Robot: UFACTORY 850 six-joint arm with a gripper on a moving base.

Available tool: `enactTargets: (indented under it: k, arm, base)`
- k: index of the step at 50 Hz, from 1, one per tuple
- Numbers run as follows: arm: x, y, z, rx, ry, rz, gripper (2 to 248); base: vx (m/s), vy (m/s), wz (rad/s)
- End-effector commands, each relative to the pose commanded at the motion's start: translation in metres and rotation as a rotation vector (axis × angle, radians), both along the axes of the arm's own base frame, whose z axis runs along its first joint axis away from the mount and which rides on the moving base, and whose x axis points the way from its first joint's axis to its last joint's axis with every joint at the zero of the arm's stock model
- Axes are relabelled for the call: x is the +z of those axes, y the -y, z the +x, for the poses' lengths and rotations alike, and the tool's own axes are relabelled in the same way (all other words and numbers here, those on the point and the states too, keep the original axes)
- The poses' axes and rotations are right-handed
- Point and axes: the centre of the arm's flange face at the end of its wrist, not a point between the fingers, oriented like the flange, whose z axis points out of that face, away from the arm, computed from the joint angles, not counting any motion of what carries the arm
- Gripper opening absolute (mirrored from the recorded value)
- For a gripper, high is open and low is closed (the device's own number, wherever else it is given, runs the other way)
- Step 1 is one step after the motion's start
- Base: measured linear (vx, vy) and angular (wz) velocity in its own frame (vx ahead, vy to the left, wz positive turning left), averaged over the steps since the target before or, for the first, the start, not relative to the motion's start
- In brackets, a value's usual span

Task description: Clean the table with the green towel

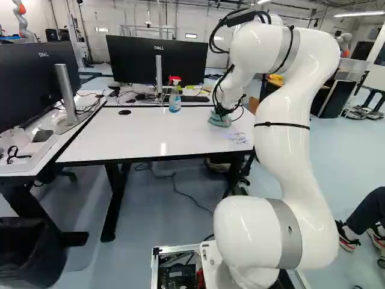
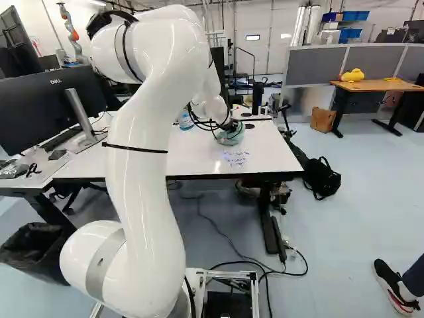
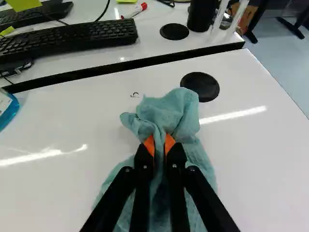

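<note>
At the far right part of the white table [image 1: 138, 135], my gripper [image 1: 222, 111] points down at the green towel [image 1: 219, 120]. In the wrist view the gripper [image 3: 160, 147] is shut on the towel [image 3: 169, 113], whose cloth bunches up between the orange pads and spreads on the tabletop around the fingers. A small dark mark [image 3: 134, 95] is on the surface just ahead of the towel. Blue scribbles [image 2: 236, 158] lie nearer the table's front edge than the towel.
A spray bottle [image 1: 175, 100] stands toward the table's back. Behind are a monitor [image 1: 157, 60], a keyboard [image 3: 72, 41] and a black cup [image 3: 200, 14] on the adjoining desk. A second monitor [image 2: 50, 106] stands to the left. Another robot [image 2: 69, 30] is far back.
</note>
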Motion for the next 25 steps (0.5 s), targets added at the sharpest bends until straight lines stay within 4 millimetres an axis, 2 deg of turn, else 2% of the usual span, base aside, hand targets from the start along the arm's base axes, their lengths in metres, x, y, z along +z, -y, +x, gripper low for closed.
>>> enactTargets:
  k: [25]
  arm:
    - [-0.006,0.003,0.043,0.009,0.04,-0.008,44]
  base:
    - [0.0,0.0,0.0]
